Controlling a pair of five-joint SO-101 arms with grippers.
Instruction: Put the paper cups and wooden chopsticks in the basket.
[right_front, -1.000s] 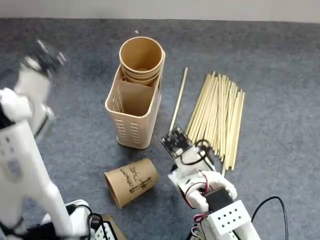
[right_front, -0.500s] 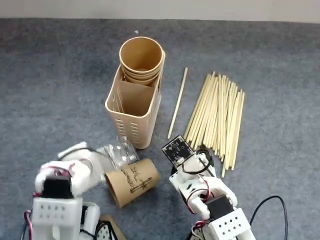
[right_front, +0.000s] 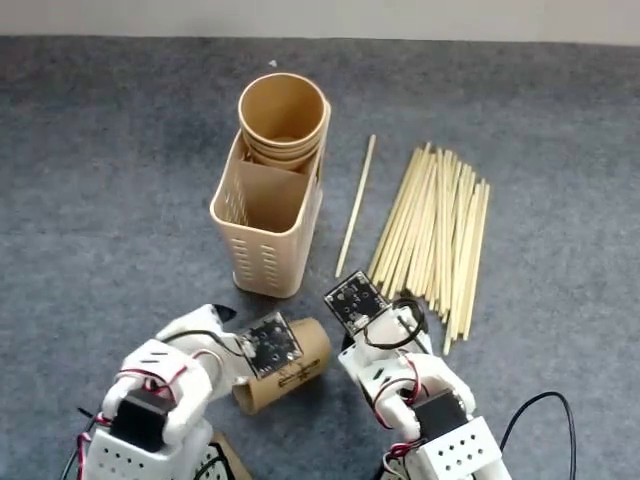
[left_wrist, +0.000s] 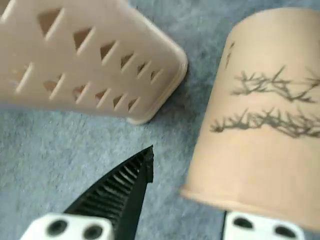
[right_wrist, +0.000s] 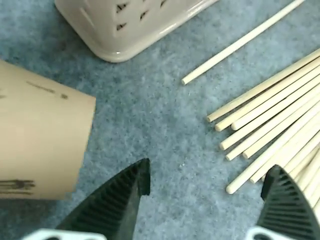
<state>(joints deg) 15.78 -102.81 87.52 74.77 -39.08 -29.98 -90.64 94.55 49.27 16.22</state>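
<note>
**Last loose cup: L gripper lining up, nothing gripped yet**

Grey surface (right_front: 120, 150), two arms at near edge. Basket (right_front: 268, 225) upright mid-surface; cup stack (right_front: 283, 115) already sits in its far compartment, near compartment looks bare. Chopstick bundle (right_front: 435, 235) lies flat, well apart from the basket on the R arm's side. None in the basket yet.

Loose paper cup (left_wrist: 265, 115) on its side just near of the basket, between the two arms.

L gripper (left_wrist: 185, 195) spread wide at the cup's rim end. One finger sits on the carpet beside the cup, not touching it. R gripper (right_wrist: 207, 172) also released and holding nothing, low over bare carpet between cup and bundle.

Single chopstick (right_front: 357, 205) lies alone between basket and bundle.

Step, my read: cup pickup by L arm, approach stage. Next calls for straddling the cup wall and closing gently, since a paper wall will crush, then lift and stack.

Unclear: L gripper's second finger is hidden by the cup, so contact there unknown. Cup count in stack not readable. Cup mouth is under the L wrist in the high view.
</note>
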